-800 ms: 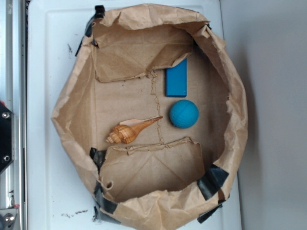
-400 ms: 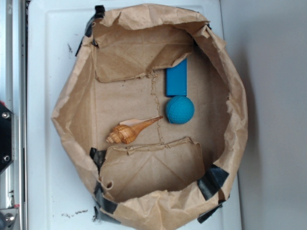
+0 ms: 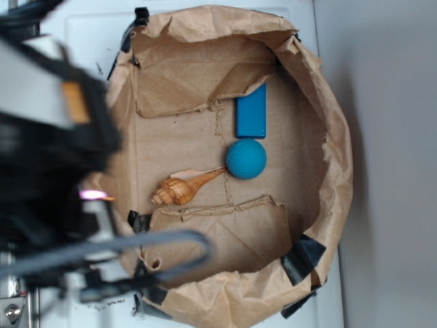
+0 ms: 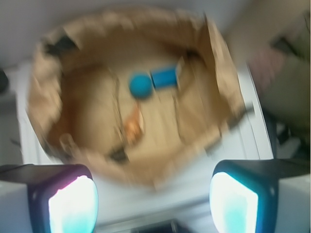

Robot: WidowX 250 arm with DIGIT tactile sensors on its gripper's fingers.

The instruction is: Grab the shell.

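Work surface: white board point(image 3: 75, 82), smooth, scuffed with small dark marks near the lower left edge.
Surround: plain pale grey plane point(image 3: 389, 137) to the right of the board, unmarked.
Left edge: silver metal rail point(image 3: 12, 311) with a bolt at the bottom corner.
Light: soft and even, faint shadow on the grey plane.
Wrist view: heavily blurred; perhaps furniture at the upper right, cannot tell.

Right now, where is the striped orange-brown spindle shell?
In the exterior view, the striped orange-brown spindle shell lies on the brown paper bag's floor, left of centre, its tail tip reaching the blue ball.
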